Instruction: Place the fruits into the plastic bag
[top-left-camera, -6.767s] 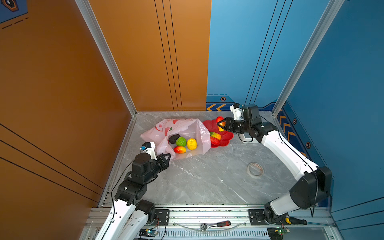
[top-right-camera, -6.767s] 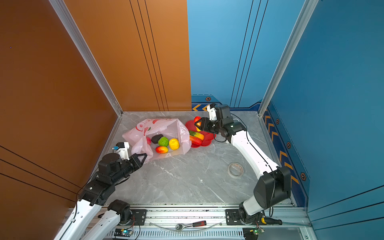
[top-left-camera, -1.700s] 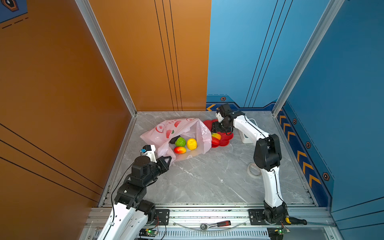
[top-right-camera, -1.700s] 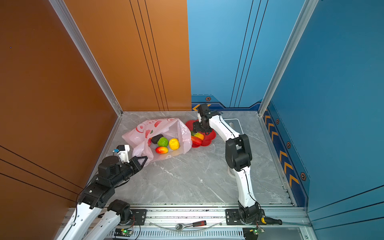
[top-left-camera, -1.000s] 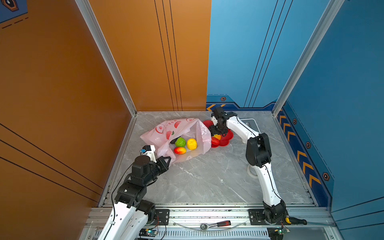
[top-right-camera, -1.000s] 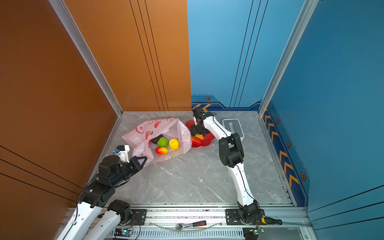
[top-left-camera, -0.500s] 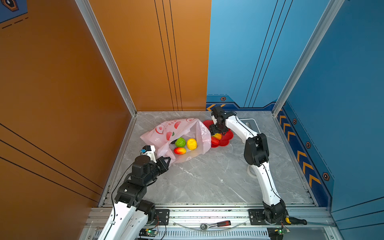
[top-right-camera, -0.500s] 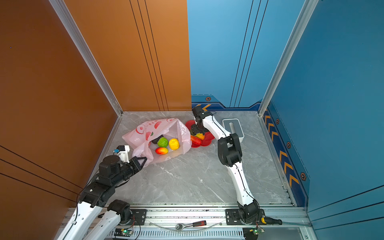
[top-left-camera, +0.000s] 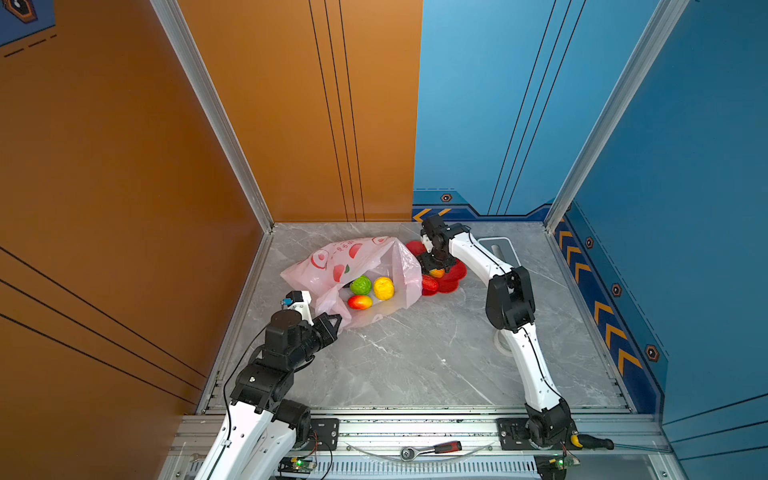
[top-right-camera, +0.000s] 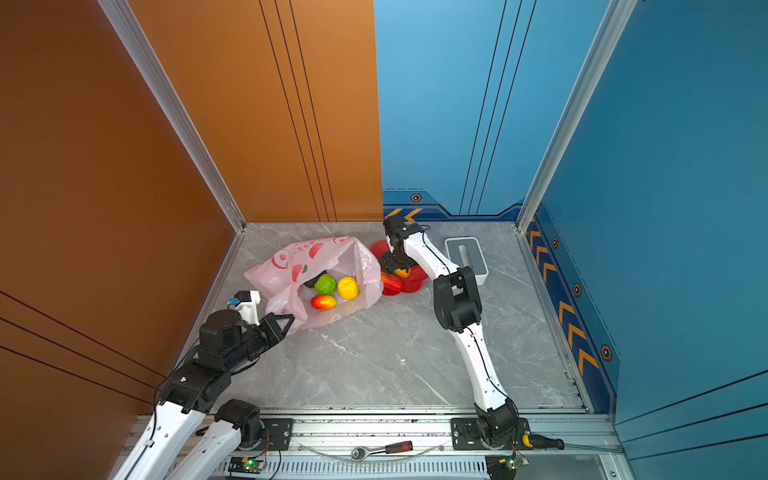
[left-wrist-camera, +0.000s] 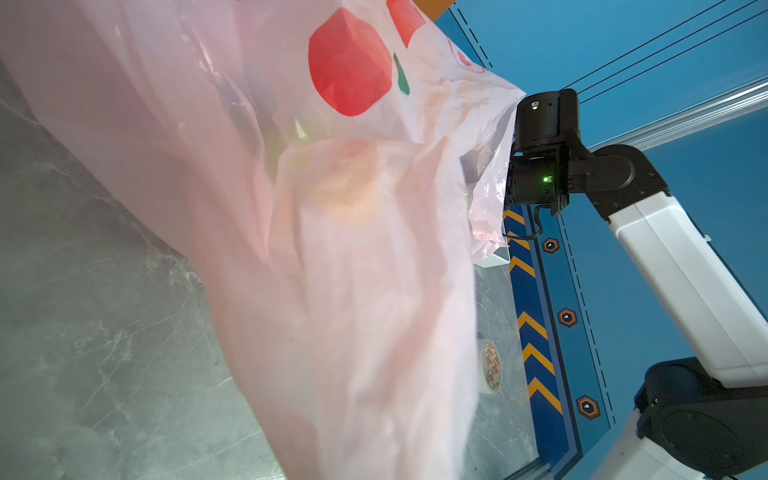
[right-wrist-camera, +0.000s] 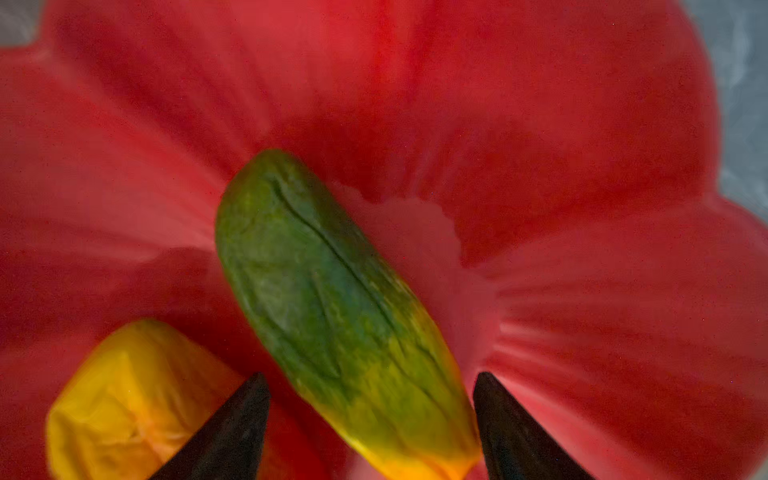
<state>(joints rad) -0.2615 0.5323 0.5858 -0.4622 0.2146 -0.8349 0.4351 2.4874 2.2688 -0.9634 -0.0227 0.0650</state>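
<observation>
right gripper (right-wrist-camera: 370, 378): jaws spread, tips flanking green-yellow fruit (right-wrist-camera: 332, 291), not clamped | red dish (right-wrist-camera: 540, 124): holds that fruit, orange-yellow fruit (right-wrist-camera: 124, 395), red fruit (top-left-camera: 429, 284) | left gripper (top-left-camera: 332, 322): closed, pinching plastic bag (top-left-camera: 345, 262) rim | bag: just beside dish, mouth gaping; inside green fruit (top-left-camera: 360, 285), lemon (top-left-camera: 383, 288), red-yellow mango (top-left-camera: 360, 302)
</observation>
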